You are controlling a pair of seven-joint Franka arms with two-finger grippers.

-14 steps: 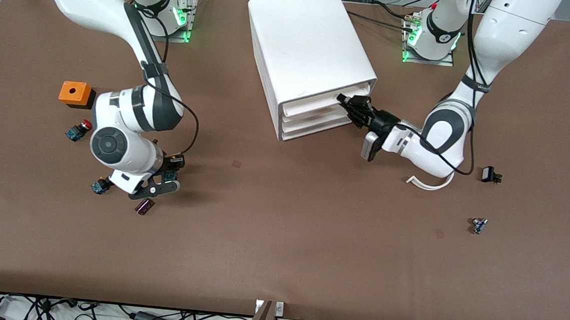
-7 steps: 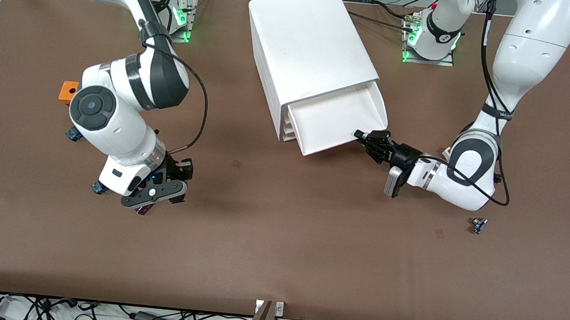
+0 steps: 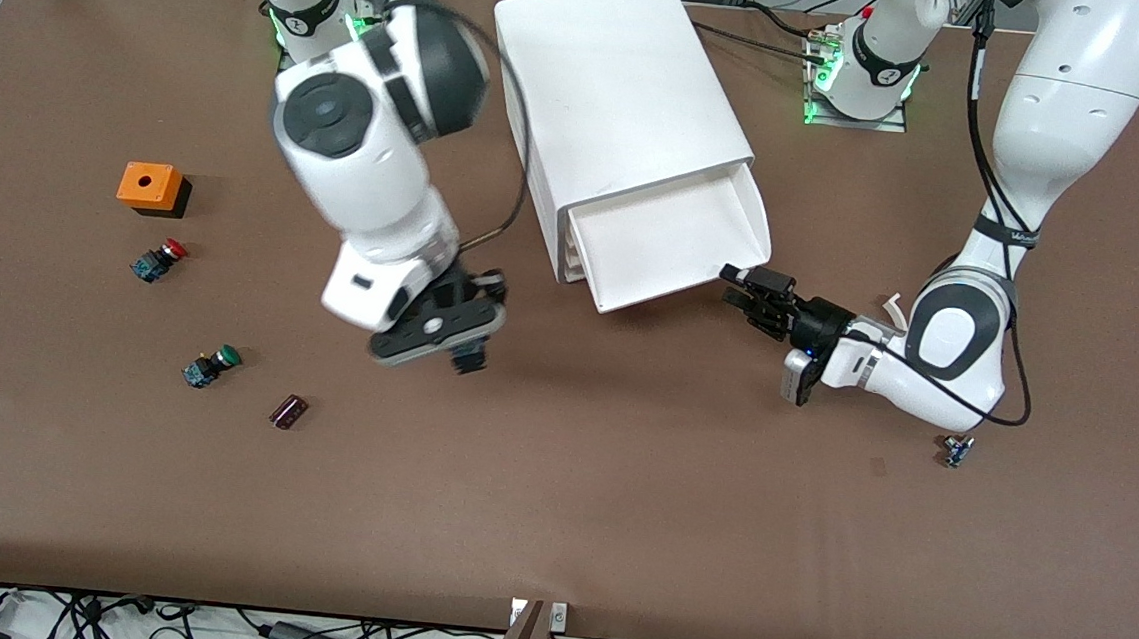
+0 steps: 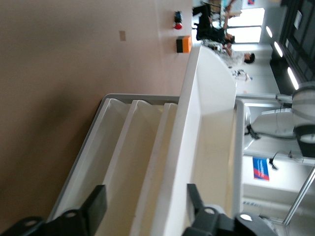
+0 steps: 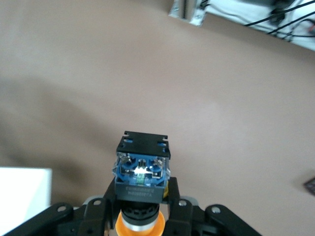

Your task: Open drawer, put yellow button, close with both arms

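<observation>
Top white plastic tray drawer (image 3: 670,246) pulled out of the big white boxy cabinet (image 3: 617,102); yellow button aloft.
The right black two-finger gripper (image 3: 456,337) clamps the yellow-capped, black-bodied push-button (image 5: 141,189) above the brown table (image 3: 557,499), beside the cabinet. The left black gripper (image 3: 747,287), fingers spread wide, sits at the drawer's front corner.

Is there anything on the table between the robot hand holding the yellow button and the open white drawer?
No. In the front view only bare brown table separates the right gripper, gripping the yellow button, from the pulled-out top white drawer.
</observation>
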